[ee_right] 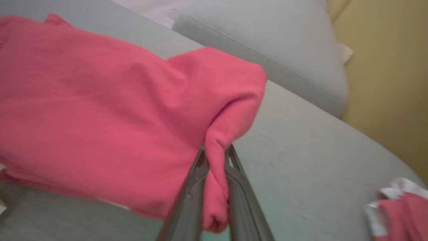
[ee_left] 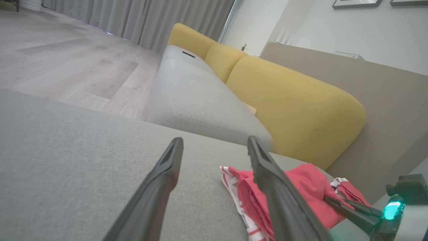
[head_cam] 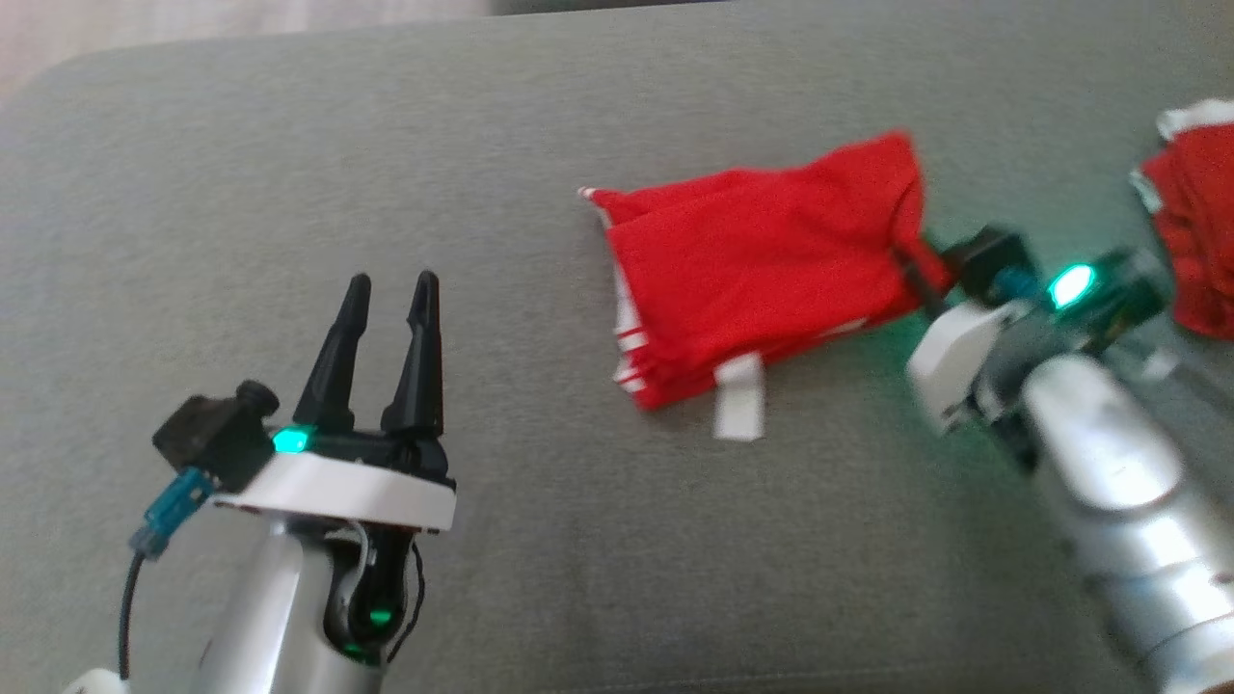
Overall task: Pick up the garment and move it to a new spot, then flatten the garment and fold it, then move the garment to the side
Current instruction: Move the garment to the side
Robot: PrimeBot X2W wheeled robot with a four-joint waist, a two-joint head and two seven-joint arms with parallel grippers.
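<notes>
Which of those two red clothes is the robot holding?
The folded red garment mid-cushion: the right jaws pinch its edge. The other red garment lies untouched, far right.

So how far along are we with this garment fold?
Done: the red garment looks folded into a compact stack on the grey cushion. In hand: the right gripper is shut on a pinch of its right edge, while the left gripper hangs open, apart from it. Left: moving it to the side, perhaps toward the other red garment at the right.
</notes>
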